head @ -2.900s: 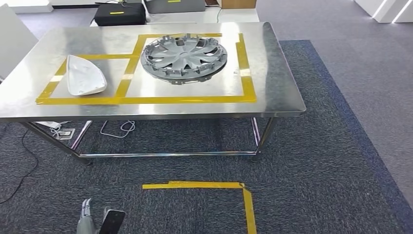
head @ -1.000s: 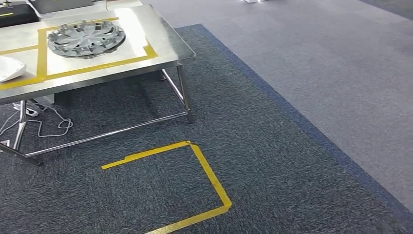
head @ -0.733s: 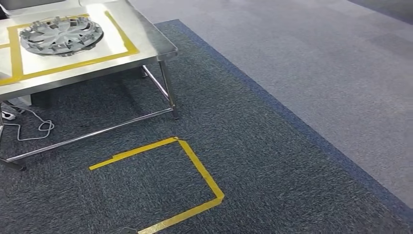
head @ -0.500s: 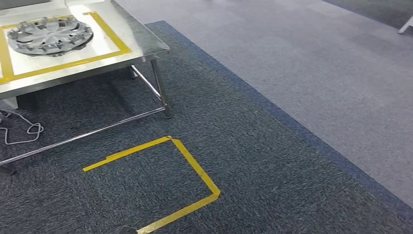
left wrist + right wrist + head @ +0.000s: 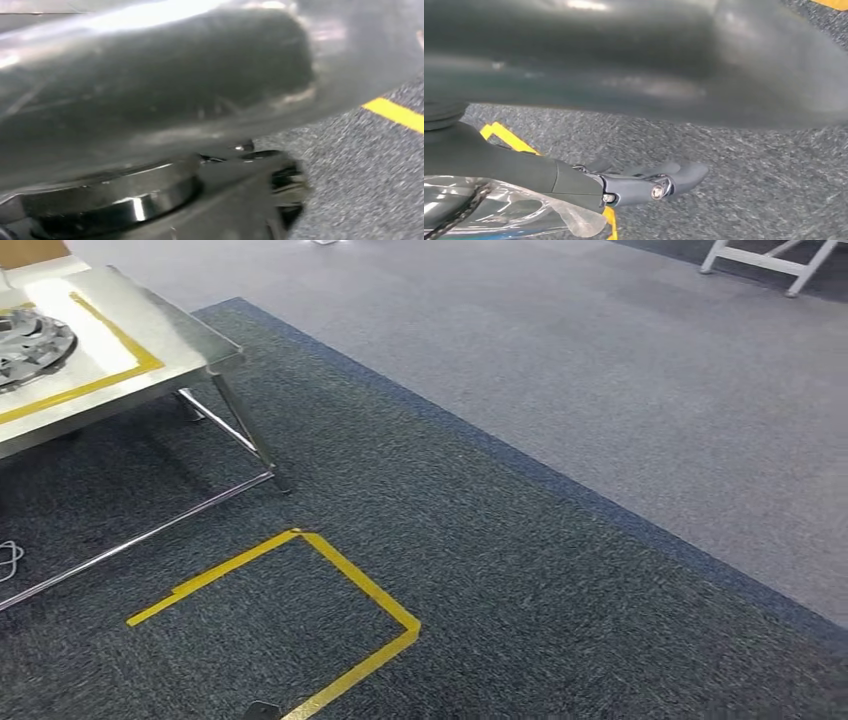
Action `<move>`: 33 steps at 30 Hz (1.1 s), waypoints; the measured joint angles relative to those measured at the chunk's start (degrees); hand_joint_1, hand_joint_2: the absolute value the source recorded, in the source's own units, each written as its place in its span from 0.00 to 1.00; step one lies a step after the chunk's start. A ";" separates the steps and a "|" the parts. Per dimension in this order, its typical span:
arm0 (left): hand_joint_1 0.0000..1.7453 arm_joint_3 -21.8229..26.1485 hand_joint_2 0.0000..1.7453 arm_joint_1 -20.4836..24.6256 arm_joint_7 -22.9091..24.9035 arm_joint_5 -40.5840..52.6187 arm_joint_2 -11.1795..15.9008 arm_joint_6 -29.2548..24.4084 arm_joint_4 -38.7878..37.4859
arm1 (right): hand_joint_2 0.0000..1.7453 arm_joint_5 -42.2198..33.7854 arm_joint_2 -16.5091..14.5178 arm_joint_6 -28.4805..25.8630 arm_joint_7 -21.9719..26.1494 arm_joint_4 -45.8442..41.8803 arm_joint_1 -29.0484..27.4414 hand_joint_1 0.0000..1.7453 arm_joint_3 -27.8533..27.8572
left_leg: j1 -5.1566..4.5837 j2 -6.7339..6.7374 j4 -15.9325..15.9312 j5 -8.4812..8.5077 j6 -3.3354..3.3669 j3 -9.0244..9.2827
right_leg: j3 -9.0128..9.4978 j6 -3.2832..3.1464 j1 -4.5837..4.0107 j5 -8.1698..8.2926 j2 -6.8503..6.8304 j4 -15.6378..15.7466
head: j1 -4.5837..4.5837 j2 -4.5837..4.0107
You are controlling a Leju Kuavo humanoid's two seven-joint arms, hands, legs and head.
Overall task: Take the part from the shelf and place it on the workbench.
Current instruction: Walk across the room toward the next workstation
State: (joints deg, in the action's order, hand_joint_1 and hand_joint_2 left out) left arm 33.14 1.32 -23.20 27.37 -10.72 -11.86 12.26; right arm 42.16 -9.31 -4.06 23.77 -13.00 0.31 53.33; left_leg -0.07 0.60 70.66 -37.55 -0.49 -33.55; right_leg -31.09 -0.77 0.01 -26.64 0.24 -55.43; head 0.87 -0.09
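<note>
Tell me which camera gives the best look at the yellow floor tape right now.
The head view: the yellow floor tape shows there as an open-sided rectangle outline on the dark carpet, near the workbench. The left wrist view catches one short strip; the right wrist view shows small bits beside the right hand.

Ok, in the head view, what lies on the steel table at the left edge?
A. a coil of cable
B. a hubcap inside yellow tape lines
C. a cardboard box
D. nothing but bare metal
B. A grey hubcap sits on the table, cut off by the picture's edge, with yellow tape running around it on the tabletop.
</note>
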 joint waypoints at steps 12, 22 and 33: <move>0.00 0.28 0.00 0.18 -0.30 -0.18 0.14 0.04 0.00 | 0.00 0.01 -0.04 0.26 -0.04 -0.04 -0.42 0.00 0.84 | 0.51 -2.42 -14.31 8.63 2.45 5.44 | -5.26 2.70 0.09 -0.75 3.80 -4.93 | 0.44 0.00; 0.00 0.93 0.00 0.19 -0.39 -0.42 0.21 0.19 0.02 | 0.00 0.00 -0.11 0.55 -0.07 -0.16 0.06 0.00 1.12 | 0.32 5.04 -13.78 8.64 1.03 4.77 | -0.15 3.70 1.05 -1.69 -4.28 -2.33 | 0.74 0.00; 0.00 2.08 0.00 0.07 -2.33 -0.57 0.38 0.02 0.02 | 0.00 0.25 -0.13 1.19 0.08 -0.24 0.09 0.00 2.19 | 0.25 -0.35 2.11 1.49 0.50 -1.72 | -1.17 0.02 -0.35 -0.65 2.32 -1.89 | -0.02 0.00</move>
State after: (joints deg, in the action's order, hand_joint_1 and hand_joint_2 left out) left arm 35.22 1.39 -25.53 26.80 -10.34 -11.84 12.28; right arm 42.41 -9.44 -2.87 23.85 -13.25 0.40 55.52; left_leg 0.18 0.25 72.76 -36.06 0.01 -35.27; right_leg -32.25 -0.76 -0.34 -27.29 2.56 -57.32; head 0.86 -0.09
